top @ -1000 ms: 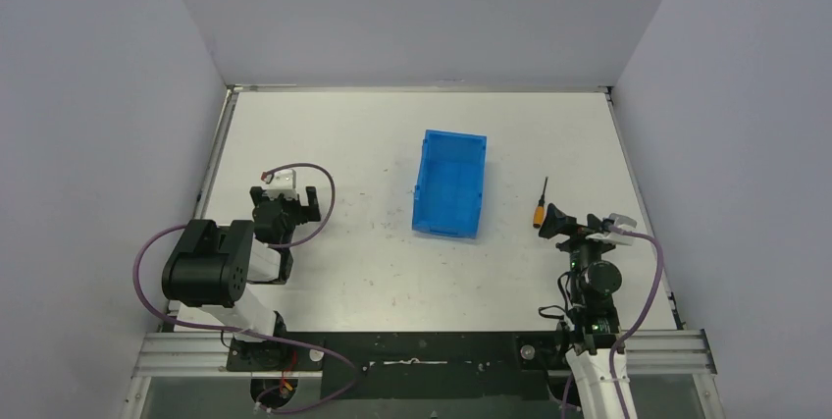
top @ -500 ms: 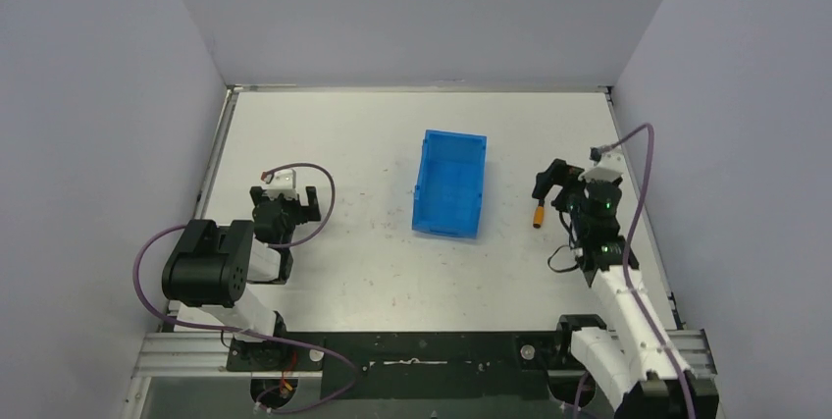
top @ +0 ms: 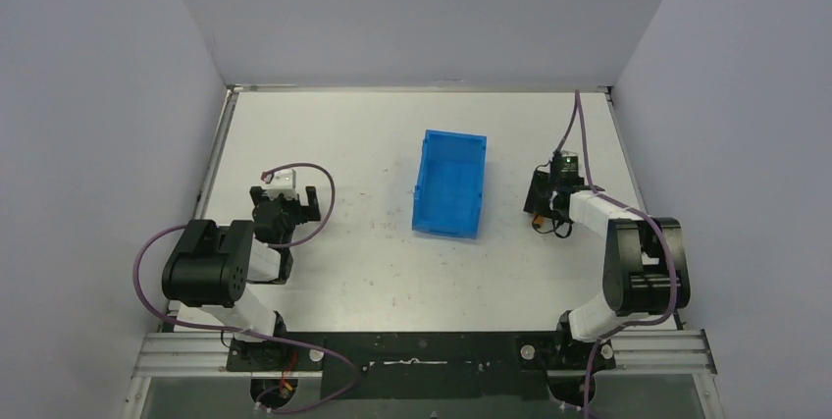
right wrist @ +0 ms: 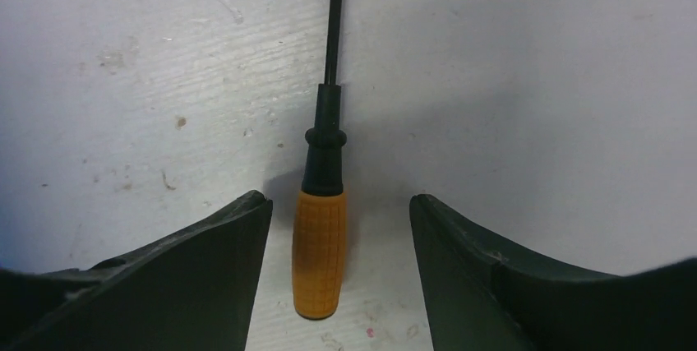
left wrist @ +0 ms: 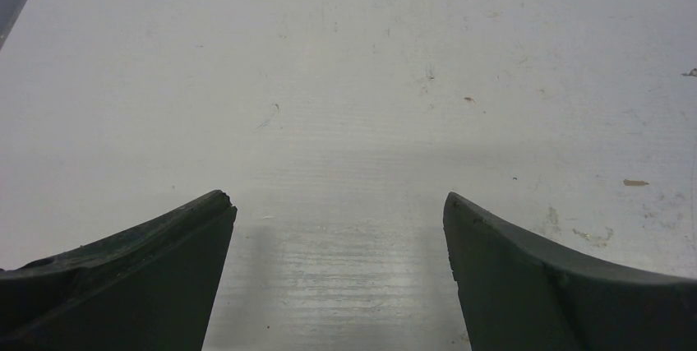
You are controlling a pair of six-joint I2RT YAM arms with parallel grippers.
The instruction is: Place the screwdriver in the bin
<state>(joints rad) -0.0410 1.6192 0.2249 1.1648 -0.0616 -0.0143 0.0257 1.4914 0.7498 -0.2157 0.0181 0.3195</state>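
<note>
Right end effector point(right wrist: 339, 198) open astride screwdriver point(right wrist: 319, 252), orange handle nearest the wrist, black shaft pointing straight away

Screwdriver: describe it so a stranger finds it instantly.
On the white table, look right of the blue bin, where the right pincer hangs open. Between its jaws lies the screwdriver, flat on the table: the only orange-handled thing, with a thin black shaft.
</note>
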